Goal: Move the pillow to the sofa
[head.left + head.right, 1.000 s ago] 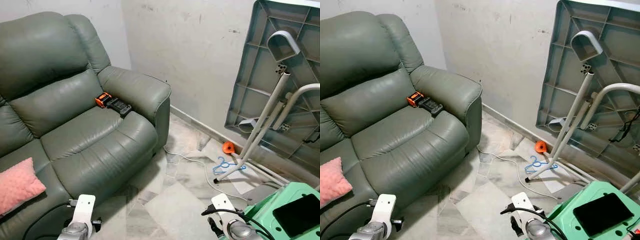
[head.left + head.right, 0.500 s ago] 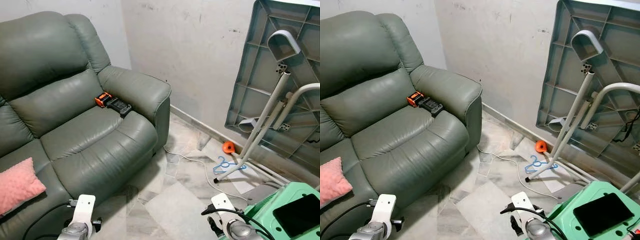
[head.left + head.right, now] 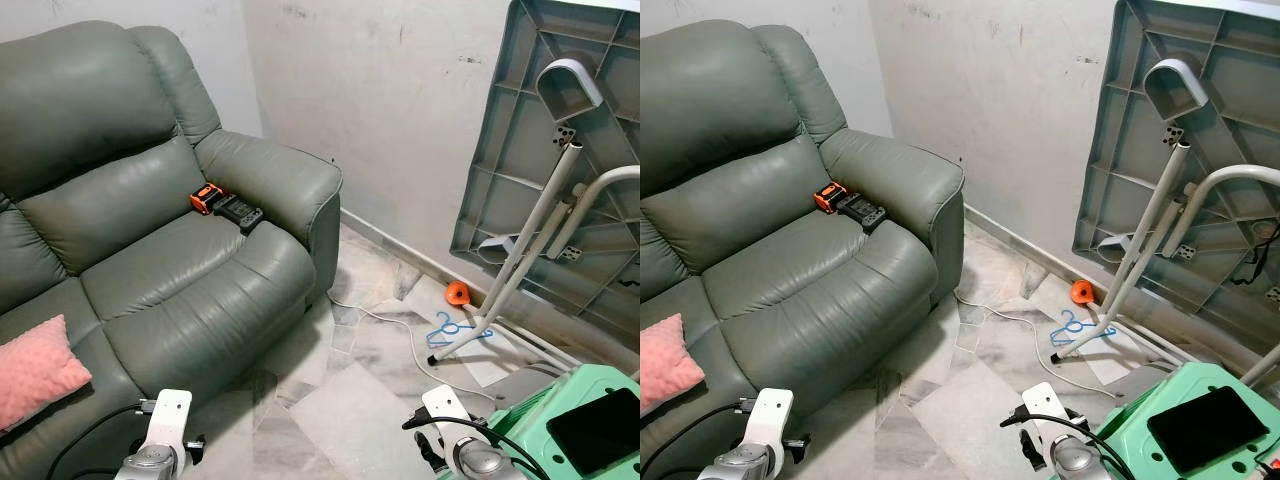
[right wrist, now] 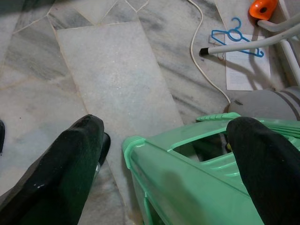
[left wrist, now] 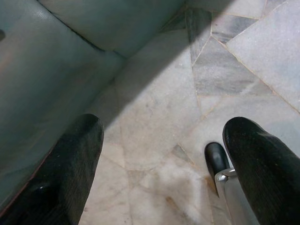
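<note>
Hanging wide open and empty, left gripper [image 5: 159, 164] and right gripper [image 4: 164, 164] should clear the green sofa [image 3: 170, 250], whose seat already holds the pink pillow [image 3: 35, 368]

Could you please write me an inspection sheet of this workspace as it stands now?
Surface: marble floor, patterned tiles.
Job's things: pink pillow lies on the sofa, at its left seat.
Clutter: orange-black device on the sofa; blue hanger, orange object, paper on the floor; green stool with a black tablet.
Grippers: left gripper and right gripper hang low, jaws open, holding nothing.
Cables: white cord across the floor.
Surroundings: stained wall; upturned table leaning on it.
</note>
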Motion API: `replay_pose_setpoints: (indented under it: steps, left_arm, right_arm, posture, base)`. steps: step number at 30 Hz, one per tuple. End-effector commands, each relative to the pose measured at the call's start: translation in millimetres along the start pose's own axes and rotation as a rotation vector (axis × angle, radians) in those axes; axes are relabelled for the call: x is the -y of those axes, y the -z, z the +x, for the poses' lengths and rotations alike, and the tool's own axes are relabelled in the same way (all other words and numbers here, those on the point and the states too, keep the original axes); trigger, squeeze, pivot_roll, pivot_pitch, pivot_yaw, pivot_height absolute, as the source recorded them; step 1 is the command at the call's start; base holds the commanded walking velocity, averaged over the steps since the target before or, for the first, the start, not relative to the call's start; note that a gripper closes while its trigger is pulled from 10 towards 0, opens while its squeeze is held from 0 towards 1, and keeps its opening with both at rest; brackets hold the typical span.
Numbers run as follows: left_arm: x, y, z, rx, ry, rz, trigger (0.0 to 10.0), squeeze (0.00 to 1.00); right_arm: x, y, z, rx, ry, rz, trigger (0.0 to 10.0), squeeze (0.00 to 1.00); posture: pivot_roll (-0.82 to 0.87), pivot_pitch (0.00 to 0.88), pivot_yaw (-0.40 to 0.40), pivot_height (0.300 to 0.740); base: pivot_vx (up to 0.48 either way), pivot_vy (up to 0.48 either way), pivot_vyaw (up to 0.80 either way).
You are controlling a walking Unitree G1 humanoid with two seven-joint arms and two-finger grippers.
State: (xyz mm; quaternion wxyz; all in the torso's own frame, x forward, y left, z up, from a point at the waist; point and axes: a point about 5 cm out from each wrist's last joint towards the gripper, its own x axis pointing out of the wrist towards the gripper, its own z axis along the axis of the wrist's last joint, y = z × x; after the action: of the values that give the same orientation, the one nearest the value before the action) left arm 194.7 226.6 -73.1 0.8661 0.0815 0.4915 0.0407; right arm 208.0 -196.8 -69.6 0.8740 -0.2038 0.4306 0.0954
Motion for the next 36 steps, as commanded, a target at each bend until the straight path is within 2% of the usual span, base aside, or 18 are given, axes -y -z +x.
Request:
replay_pose_setpoints:
  steps: [1, 17, 36]
  left_arm:
    - [-4.9, 0.6, -0.3, 0.0, -0.008, -0.001, 10.0, 0.0]
    - [-5.3, -1.9, -0.2, 0.009, -0.003, -0.006, 10.0, 0.0]
    - [-4.9, 1.0, -0.4, 0.001, 0.001, -0.006, 10.0, 0.0]
  right_arm:
    - [-0.5, -7.5, 1.2, 0.025, 0.001, -0.008, 10.0, 0.0]
    - [0.8, -4.4, 0.7, 0.014, 0.004, -0.013, 10.0, 0.0]
    - [-0.9, 0.7, -0.1, -0.003, 0.004, -0.008, 10.0, 0.0]
  posture:
    - [-0.12, 0.0, 0.078, 0.74]
    - [-0.12, 0.0, 0.08, 0.74]
    - [-0.13, 0.0, 0.082, 0.74]
  base:
    - [0.0, 0.0, 0.0]
    - [0.0, 0.0, 0.0]
    - [0.0, 0.321, 0.0]
